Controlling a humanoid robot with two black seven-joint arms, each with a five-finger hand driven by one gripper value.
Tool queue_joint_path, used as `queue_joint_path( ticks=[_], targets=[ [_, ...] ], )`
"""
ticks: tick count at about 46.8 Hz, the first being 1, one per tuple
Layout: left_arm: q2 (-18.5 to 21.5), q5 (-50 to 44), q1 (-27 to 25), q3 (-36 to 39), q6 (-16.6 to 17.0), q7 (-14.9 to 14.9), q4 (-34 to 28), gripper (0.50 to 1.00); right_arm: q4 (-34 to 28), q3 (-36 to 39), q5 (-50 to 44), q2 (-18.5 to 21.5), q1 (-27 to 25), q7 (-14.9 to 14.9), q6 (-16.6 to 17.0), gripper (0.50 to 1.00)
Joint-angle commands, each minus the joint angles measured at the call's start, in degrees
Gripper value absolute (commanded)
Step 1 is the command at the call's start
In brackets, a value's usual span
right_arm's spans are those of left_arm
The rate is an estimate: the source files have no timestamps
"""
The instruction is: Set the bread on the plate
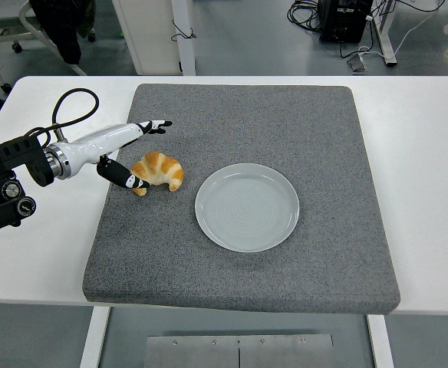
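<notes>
A golden curved bread (pixel 158 172) lies on the mat just left of the empty pale plate (pixel 247 207).

A lab — loose cables (pixel 316 11) and equipment stands (pixel 383 34) crowd the grey floor (pixel 247 38) behind the white table (pixel 423 153).

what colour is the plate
Pale grey-white plate, seen clearly in the head view.

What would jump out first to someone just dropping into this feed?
The golden croissant on the left part of the grey mat, with the left hand spread around it from the left, thumb against its near-left end and fingers reaching past its far side, not closed on it. Just right of the croissant, near the mat's middle, sits the empty pale plate. The right arm is not in view.
</notes>
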Motion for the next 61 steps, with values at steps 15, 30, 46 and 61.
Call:
queue_joint_path(
  ticks=[15, 30, 46, 61],
  targets=[
    [-3.16, 0.0, 0.09, 1.9, 2.73, 0.7, 2.68, 0.927, 0.0, 0.0, 0.0, 0.0, 0.0, 0.0, 0.01, 1.0],
    [-4.83, 0.0, 0.88, 2.78, 5.36, 1.05, 3.82, 0.927, 0.0, 0.0, 0.0, 0.0, 0.0, 0.0, 0.01, 1.0],
    [-6.68, -0.08, 0.7, 7.09, 11.43, 1.05, 4.88, 0.924, 0.0, 0.0, 0.0, 0.0, 0.0, 0.0, 0.01, 1.0],
    [-7.73, -0.44, 0.97, 7.09, 11.25, 0.88, 6.72, 0.716, 0.0, 0.0, 0.0, 0.0, 0.0, 0.0, 0.01, 1.0]
  ],
)
